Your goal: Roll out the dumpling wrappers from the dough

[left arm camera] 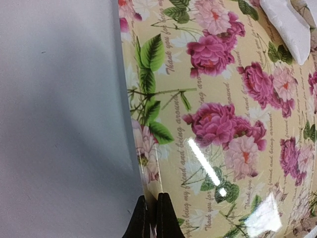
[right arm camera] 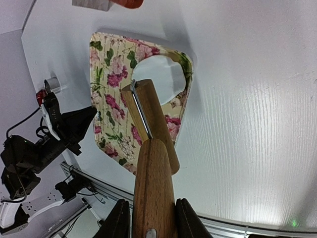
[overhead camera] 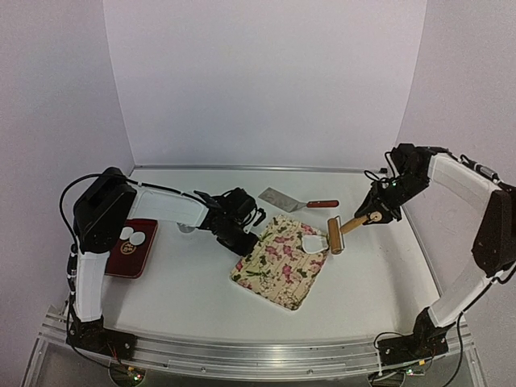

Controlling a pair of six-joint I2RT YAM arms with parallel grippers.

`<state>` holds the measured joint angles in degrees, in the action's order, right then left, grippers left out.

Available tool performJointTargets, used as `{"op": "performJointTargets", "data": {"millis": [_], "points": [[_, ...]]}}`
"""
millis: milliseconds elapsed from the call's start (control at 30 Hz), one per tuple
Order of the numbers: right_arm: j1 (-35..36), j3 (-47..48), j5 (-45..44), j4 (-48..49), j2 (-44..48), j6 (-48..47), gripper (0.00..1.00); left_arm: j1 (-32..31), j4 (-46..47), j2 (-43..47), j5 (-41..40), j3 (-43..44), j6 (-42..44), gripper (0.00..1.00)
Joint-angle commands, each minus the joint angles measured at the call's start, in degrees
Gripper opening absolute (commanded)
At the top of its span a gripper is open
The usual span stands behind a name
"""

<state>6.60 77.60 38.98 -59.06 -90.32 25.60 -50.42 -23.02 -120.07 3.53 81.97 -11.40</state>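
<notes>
— How is my left arm [overhead camera: 165, 205] sitting?
— I see it stretched low from left of centre toward the middle of the overhead frame. The left gripper [overhead camera: 244, 239] points down-right, its fingers [left arm camera: 166, 220] pressed nearly together on the edge of the floral mat [left arm camera: 223, 124].
— And my right arm [overhead camera: 463, 181]?
— Its elbow is high at the right edge, with the forearm angled up-left. I have the right gripper [overhead camera: 372, 216] clamped on the rolling pin [right arm camera: 151, 124] handle, one finger either side.
</notes>
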Motion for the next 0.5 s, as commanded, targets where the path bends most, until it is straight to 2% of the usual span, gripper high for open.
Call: {"op": "performJointTargets", "data": {"millis": [0, 267, 467], "points": [[3.28, 2.57, 0.64, -0.59, -4.59, -2.75, 0.00, -1.16, -3.23, 0.69, 2.42, -0.08, 5.91, 0.00], [5.26, 5.84, -0.92, 0.25, -10.83, -3.96, 0.00, -1.44, -3.63, 1.06, 3.05, -1.16, 8.10, 0.00], [5.35, 4.41, -2.70, 0.81, -14.25, -6.37, 0.00, -1.48, -3.44, 1.01, 3.54, -1.35, 7.81, 0.00]]}}
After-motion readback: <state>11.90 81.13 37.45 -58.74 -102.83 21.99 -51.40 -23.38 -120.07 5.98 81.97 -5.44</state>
